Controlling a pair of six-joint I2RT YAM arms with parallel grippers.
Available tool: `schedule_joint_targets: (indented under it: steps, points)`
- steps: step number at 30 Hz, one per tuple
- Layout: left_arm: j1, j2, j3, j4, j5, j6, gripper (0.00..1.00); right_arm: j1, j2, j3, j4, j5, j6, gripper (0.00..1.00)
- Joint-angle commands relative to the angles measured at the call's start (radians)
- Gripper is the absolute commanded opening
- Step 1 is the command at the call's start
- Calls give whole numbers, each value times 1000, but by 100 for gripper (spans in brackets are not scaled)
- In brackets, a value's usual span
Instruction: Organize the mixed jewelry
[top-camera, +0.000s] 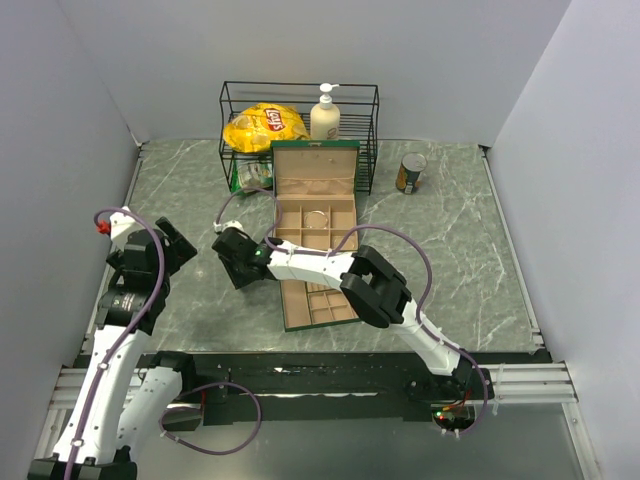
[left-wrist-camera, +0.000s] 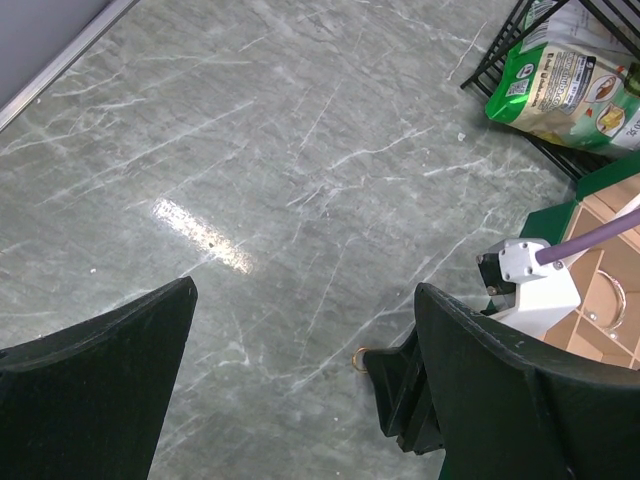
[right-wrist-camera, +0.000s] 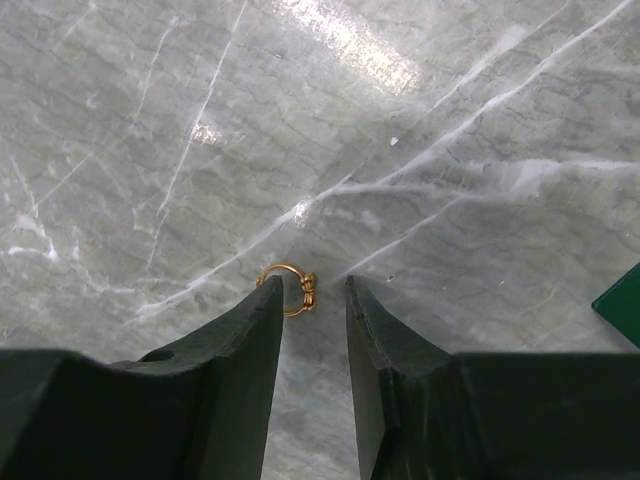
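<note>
Gold ring (right-wrist-camera: 306, 287) lies at fingertip of right tool (right-wrist-camera: 313, 283)

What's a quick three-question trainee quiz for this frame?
1. True or false: the right gripper is clamped on the gold ring.
2. How do the left gripper's jaws stand?
3. Where is the silvery bangle? A) on the marble table; B) in a compartment of the green jewelry box; C) in the left gripper.
Key: 1, false: the jaws are apart and the ring lies on the table at one fingertip. 2, wide open, holding nothing. 3, B.
</note>
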Motion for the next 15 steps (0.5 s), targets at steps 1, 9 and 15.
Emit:
schedule_joint_targets:
  steps: [1,9,15]
  points:
    - [13,10,7,42,22,11,96,9,-11,-14,-1,29,-9,38]
    - [27,8,5,45,31,12,96,29,13,-5,-26,69,-35,34]
    - [30,10,5,46,37,15,96,40,38,14,-50,97,-41,31]
